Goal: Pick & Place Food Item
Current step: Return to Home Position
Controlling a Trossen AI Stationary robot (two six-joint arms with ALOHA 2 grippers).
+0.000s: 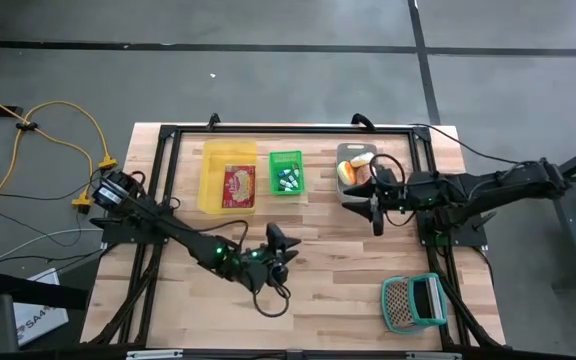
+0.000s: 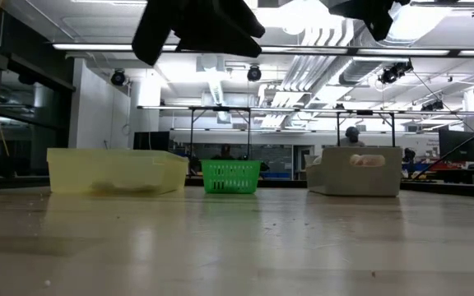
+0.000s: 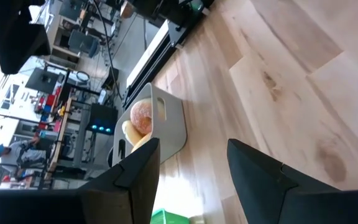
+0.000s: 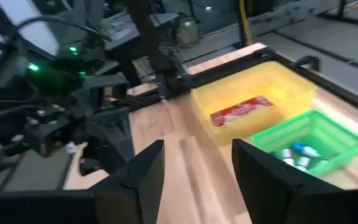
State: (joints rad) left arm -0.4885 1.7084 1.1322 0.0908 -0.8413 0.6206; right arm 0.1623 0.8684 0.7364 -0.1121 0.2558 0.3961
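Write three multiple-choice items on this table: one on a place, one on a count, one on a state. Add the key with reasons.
1. The red packet lies in: A the green basket; B the gray bin; C the yellow bin.
2. Containers in the row along the far edge of the table: A three; B two; C five.
3. The left pincer is: A shut with nothing held; B open and empty; C shut on the packet.

Key:
1 C: the high view shows the packet inside the yellow bin.
2 A: the yellow bin, green basket and gray bin stand side by side.
3 B: the left wrist view shows its fingers apart with nothing between them. The right pincer is open too.
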